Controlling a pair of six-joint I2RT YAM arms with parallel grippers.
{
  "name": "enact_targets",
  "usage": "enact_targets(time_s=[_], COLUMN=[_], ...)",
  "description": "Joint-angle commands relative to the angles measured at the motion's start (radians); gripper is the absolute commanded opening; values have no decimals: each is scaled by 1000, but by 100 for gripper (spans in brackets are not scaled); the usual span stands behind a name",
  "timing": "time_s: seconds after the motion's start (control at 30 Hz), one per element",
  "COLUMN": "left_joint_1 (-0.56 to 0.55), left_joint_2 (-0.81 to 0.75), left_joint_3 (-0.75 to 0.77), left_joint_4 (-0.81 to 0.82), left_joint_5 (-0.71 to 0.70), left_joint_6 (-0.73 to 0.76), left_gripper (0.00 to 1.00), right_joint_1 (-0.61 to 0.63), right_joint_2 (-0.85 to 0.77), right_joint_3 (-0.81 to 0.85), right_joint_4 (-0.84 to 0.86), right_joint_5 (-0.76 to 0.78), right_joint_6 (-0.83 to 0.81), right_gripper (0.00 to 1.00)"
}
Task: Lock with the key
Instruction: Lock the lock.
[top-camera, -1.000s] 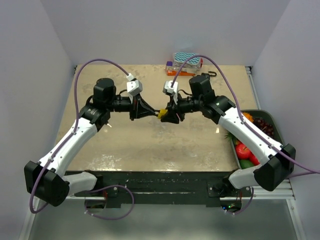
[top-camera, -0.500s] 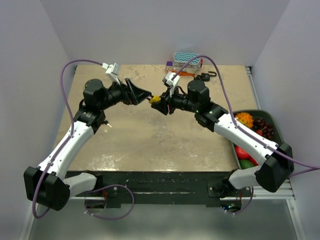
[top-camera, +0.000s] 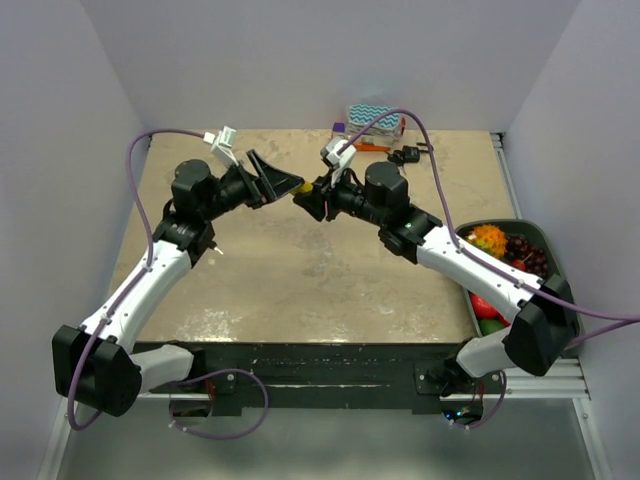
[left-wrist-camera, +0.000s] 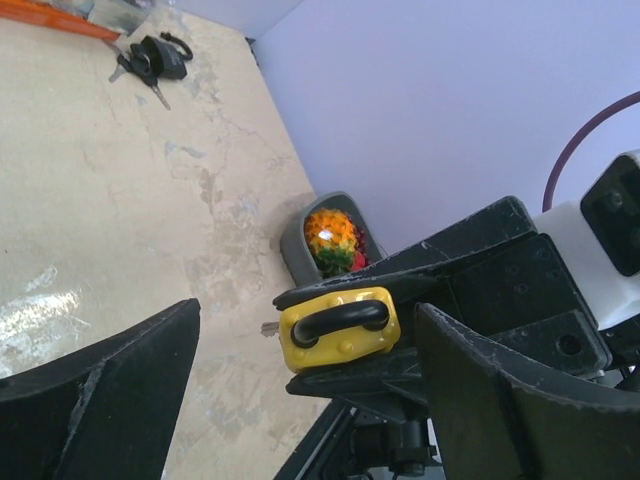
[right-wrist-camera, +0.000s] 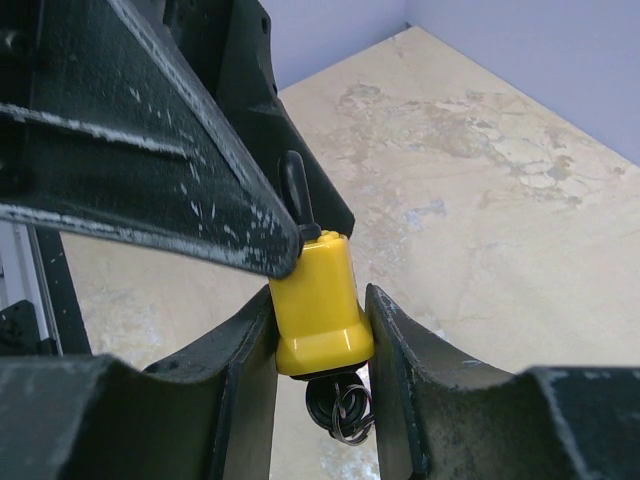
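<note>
two arms reach from the near edge over the worktop (top-camera: 300, 290), and a tray (top-camera: 520, 224) of fruit lies by the right arm's elbow. further out, the right fingers (right-wrist-camera: 400, 380) pinch the body of a yellow padlock (right-wrist-camera: 315, 300) from both sides. its shackle points away from the wrist and a ring of keys (right-wrist-camera: 340, 412) dangles under it. whether a key sits in the keyhole cannot be told.

a second ago this padlock was high over the middle of the worktop with both arms' fingers crowded on it. since then both arms have lifted and swung toward the far side, and the left fingers (left-wrist-camera: 100, 390) have let go. they are spread wide now, with the padlock showing in the gap between them but beyond their tips. in the right wrist view one left finger crosses just in front of the shackle; touching or not, i cannot tell.

my reading is that the left arm is regrasping, lining up for the shackle or the key, so the locking itself is not yet done.

well beyond, near the far edge, a black padlock (top-camera: 410, 154) with its own keys lies beside some boxes (top-camera: 372, 122).
</note>
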Motion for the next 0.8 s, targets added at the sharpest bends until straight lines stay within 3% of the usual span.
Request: enact_targets(time_s=[0.0,0.17,0.37,0.47,0.5,0.57,0.6,0.63,0.67,0.7,0.77], left_joint_1=[-24,-44,-76,-85,-85,-85,-82,-79,-72,-56,-40], left_joint_2=[-2,3,16,24,27,27,27,27,26,24,20], left_joint_3=[-23,-56,-71,-69,-69,-66,-62,-53,-48,-42,-19], left_joint_4=[65,76,102,130,140,147,145,142,127,116,84], left_joint_5=[14,26,48,65,69,77,76,76,74,74,68], left_joint_6=[-42,-76,-110,-119,-119,-116,-111,-107,-91,-81,-32], left_gripper=[89,81,64,47,34,21,8,1,0,0,0], right_joint_1=[12,19,36,39,41,39,42,39,38,39,38], right_joint_2=[-9,-3,6,12,14,12,11,6,3,-1,-23], right_joint_3=[56,62,54,54,57,60,62,65,68,72,74], right_joint_4=[129,144,164,167,164,152,144,120,104,87,17], right_joint_5=[36,39,49,50,52,52,50,49,30,29,15], right_joint_6=[19,16,1,-4,-4,-7,-13,-14,-14,-17,-30], right_gripper=[0,0,0,0,0,0,5,15,24,40,53])
